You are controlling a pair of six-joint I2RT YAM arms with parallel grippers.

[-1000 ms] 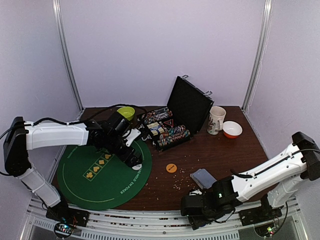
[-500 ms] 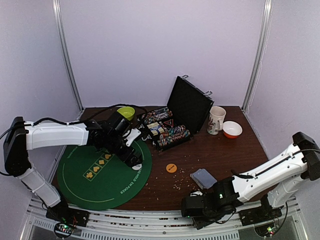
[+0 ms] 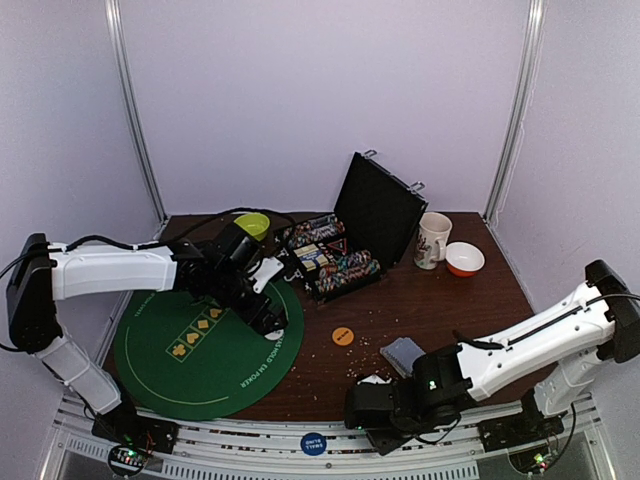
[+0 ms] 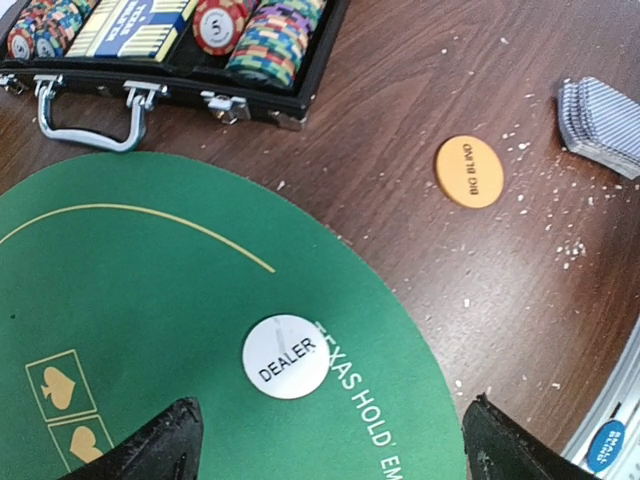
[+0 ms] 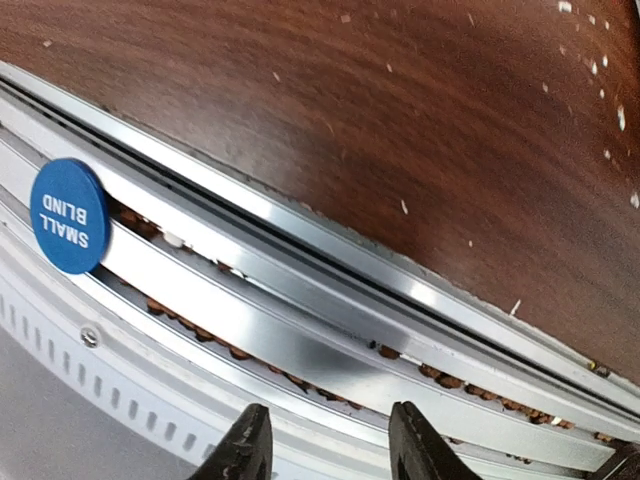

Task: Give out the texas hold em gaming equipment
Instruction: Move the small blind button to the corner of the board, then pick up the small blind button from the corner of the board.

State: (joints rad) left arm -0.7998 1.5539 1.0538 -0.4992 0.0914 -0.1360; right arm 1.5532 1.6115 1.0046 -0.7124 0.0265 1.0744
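Note:
The white dealer disc (image 4: 285,357) lies on the green mat (image 4: 120,280) near its right edge. It also shows in the top view (image 3: 279,333). My left gripper (image 4: 330,440) hovers open and empty just over it; in the top view my left gripper (image 3: 271,322) is above the mat's edge. An orange big blind disc (image 3: 343,336) and a stack of grey-blue-backed cards (image 3: 404,353) lie on the wood. A blue small blind disc (image 5: 68,216) lies on the metal rail below the table's near edge. My right gripper (image 5: 330,445) is open and empty over that rail, to the right of the disc.
An open black case (image 3: 335,262) with multicoloured chips (image 4: 265,45) stands at the back centre. A lime-green bowl (image 3: 252,224) sits behind the mat. A white mug (image 3: 432,240) and an orange bowl (image 3: 464,260) stand at the back right. Crumbs dot the wood.
My right gripper has moved left along the near edge. The blue small blind disc now shows on the front rail. The left arm has not moved.

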